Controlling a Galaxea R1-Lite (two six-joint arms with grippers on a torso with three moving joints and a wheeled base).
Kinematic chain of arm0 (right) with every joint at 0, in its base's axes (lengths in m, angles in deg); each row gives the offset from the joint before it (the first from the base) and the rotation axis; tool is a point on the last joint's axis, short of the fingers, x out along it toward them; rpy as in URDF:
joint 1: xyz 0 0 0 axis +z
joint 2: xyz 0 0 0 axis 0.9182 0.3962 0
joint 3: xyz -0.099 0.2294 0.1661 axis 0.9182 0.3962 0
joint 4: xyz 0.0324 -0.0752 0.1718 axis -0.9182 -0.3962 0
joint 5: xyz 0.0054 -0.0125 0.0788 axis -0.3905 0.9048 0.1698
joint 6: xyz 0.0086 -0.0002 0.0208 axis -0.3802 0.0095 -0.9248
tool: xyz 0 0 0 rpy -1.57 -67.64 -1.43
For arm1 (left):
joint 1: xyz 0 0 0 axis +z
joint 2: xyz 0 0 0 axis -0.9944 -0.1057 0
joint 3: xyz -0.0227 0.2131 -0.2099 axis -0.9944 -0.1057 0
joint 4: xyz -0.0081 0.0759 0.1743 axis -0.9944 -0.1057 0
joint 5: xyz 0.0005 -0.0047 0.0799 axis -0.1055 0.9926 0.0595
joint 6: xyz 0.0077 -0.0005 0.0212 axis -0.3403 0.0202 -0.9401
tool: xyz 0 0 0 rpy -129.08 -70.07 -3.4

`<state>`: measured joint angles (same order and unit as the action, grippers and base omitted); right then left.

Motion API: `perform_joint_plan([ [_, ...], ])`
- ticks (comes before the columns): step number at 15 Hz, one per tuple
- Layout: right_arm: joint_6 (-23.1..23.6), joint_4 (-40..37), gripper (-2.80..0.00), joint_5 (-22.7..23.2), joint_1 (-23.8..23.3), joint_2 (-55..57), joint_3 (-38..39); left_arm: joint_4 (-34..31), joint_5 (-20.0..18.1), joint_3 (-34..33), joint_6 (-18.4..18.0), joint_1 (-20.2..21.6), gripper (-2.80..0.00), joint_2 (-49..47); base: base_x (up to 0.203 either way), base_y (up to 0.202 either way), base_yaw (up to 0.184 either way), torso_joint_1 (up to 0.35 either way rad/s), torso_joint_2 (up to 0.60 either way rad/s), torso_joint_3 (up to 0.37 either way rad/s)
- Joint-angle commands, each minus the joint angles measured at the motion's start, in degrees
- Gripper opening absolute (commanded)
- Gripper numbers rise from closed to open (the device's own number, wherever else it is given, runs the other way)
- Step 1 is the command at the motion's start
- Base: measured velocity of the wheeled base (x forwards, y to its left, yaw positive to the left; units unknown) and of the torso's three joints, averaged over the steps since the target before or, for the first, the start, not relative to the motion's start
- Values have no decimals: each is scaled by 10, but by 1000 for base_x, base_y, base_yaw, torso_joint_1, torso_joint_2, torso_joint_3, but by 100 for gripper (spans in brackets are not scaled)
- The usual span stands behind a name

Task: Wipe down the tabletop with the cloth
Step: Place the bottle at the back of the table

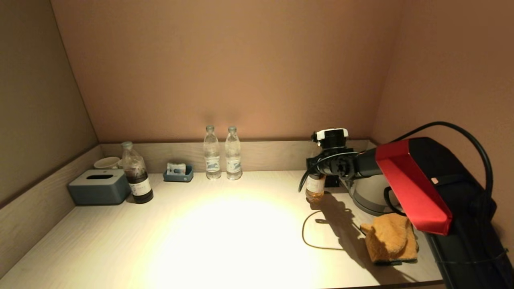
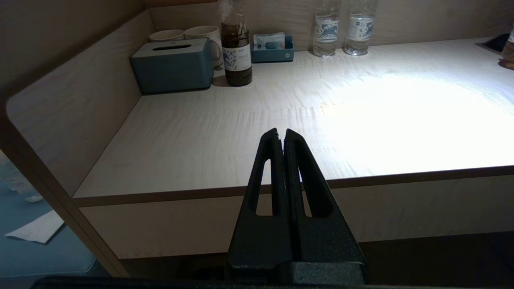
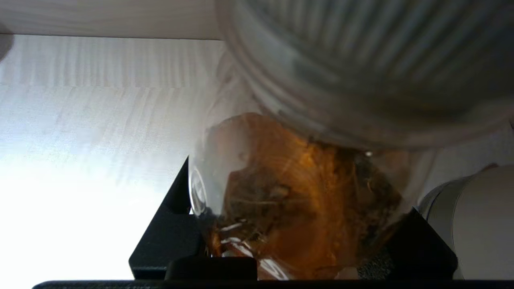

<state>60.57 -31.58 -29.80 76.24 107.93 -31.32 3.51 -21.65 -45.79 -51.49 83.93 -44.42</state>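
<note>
Wooden tabletop [image 1: 225, 224]: right fingers [image 1: 317, 174] clasp an amber bottle [image 1: 315, 188], orange cloth [image 1: 390, 237] lying nearby, untouched.

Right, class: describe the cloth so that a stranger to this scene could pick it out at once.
Start at the pale wooden tabletop and go to its front right corner, nearer than the metal kettle. There lies the cloth, crumpled. It is the only soft, orange-yellow thing there; its neighbours are hard: the kettle and an amber bottle.

right gripper [image 1: 318, 173] reaching forward at the back right, fingers clamped on something, left gripper [image 2: 281, 138] parked above table height, fingers pressed together
</note>
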Motion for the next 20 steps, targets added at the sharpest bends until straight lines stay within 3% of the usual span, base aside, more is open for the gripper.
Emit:
perform_joint_plan([
  [1,-1,1,-280,-1,1,7,0,0,0,0,0,0,-280,0,0,0,0,0,0,0],
  [10,-1,6,-280,0,2,17,-2,0,0,0,0,0,-280,0,0,0,0,0,0,0],
  [11,-1,7,-167,0,2,17,-2,0,0,0,0,0,-280,0,0,0,0,0,0,0],
  [12,-1,6,0,0,2,17,-2,0,0,0,0,0,-280,-1,0,0,0,0,0,0],
  [20,-4,5,0,-1,4,-6,11,0,0,0,0,0,-280,-1,0,0,0,0,0,0],
])
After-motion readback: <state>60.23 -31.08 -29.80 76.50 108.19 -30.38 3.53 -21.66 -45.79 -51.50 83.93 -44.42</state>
